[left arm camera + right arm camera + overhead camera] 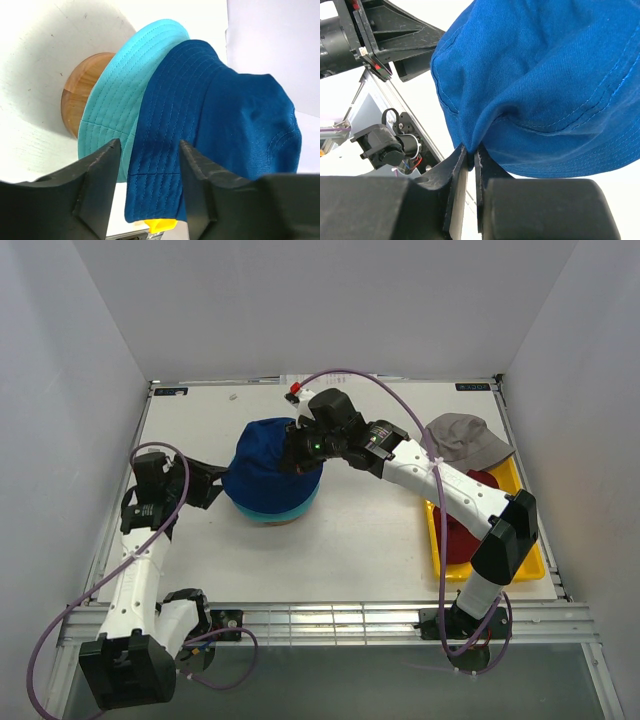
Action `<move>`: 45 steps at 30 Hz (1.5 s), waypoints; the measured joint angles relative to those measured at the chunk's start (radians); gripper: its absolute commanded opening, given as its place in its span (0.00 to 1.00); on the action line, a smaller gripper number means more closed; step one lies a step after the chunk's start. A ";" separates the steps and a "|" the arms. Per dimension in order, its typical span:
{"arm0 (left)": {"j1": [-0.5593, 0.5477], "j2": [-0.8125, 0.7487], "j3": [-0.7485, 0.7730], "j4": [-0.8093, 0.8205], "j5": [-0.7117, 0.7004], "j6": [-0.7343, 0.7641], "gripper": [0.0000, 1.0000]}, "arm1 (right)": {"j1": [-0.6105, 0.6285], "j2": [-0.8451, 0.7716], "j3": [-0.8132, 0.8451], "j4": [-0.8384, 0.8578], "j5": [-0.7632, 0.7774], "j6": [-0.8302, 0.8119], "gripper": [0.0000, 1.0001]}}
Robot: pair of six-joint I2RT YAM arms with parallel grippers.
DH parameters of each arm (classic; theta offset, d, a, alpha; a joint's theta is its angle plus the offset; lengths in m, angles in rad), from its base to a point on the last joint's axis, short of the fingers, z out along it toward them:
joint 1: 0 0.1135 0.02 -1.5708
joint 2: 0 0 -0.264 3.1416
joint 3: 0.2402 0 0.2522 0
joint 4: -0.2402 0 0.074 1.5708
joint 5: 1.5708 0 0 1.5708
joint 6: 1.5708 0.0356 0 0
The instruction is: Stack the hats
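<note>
The navy blue hat (268, 468) sits over the teal hat (288, 512) on the wooden stand (82, 85) at mid-table. My right gripper (300, 455) is shut on a fold of the navy hat (545, 75) at its right side; the pinch shows in the right wrist view (470, 149). My left gripper (215, 483) is open at the hat's left side. In the left wrist view the navy brim (165, 165) hangs between the spread jaws (150, 155), over the teal hat (117, 95). The grey hat (465, 438) and dark red hat (458, 532) lie at right. The white hat is out of view.
The yellow tray (530, 562) at the right edge holds the grey and dark red hats. The right arm (450, 490) reaches over the table from the tray side. White walls close in the table on three sides.
</note>
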 measured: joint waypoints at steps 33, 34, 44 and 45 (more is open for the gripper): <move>0.007 -0.010 -0.059 0.057 0.019 -0.019 0.00 | 0.000 -0.012 -0.008 0.013 0.024 0.001 0.50; 0.008 -0.010 -0.060 0.057 0.019 -0.019 0.00 | 0.000 -0.018 -0.009 0.013 0.031 0.001 0.51; 0.011 -0.010 -0.091 0.057 0.005 -0.002 0.00 | -0.039 -0.107 -0.063 0.017 0.047 0.009 0.57; 0.012 -0.010 -0.097 0.056 0.005 -0.001 0.00 | -0.051 -0.116 -0.075 0.018 0.045 0.013 0.56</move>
